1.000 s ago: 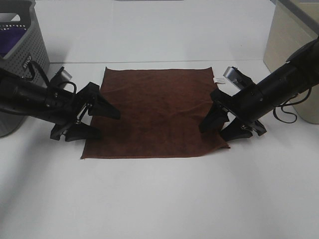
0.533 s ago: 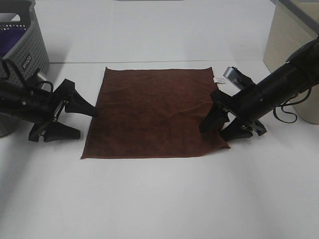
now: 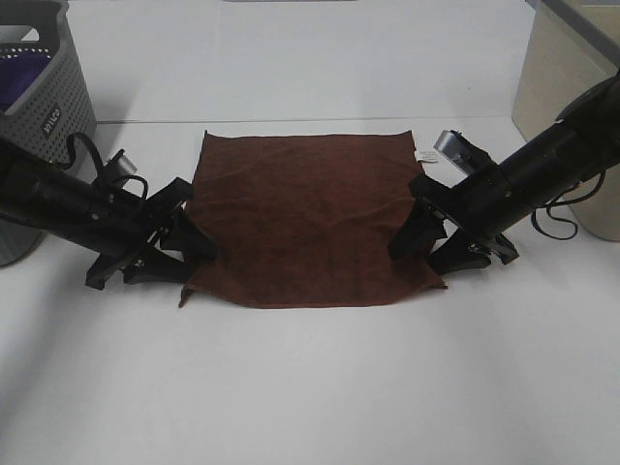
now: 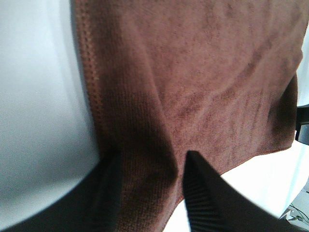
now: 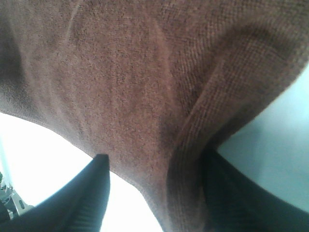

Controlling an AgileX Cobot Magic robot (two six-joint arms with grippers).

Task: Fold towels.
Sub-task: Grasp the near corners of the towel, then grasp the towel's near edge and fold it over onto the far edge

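The dark reddish-brown towel point(image 3: 305, 218) lies flat on the white table, with its small white tag point(image 3: 423, 155) at the far right corner. My left gripper point(image 3: 184, 260) is at the towel's near left corner, jaws apart, with the hemmed edge point(image 4: 145, 145) running between the two fingers point(image 4: 203, 193). That corner is pushed in and slightly rumpled. My right gripper point(image 3: 431, 247) is at the near right corner, jaws apart, with a raised fold of towel point(image 5: 193, 121) between its fingers point(image 5: 96, 193).
A grey perforated basket point(image 3: 53, 111) holding a purple cloth point(image 3: 21, 77) stands at the far left, close behind my left arm. A beige container point(image 3: 572, 97) stands at the far right, behind my right arm. The white table point(image 3: 310, 387) extends in front of the towel.
My left gripper pulled back to the left off the towel, then returned to the near left corner, which has shifted inward and rumpled. The right gripper has stayed put.
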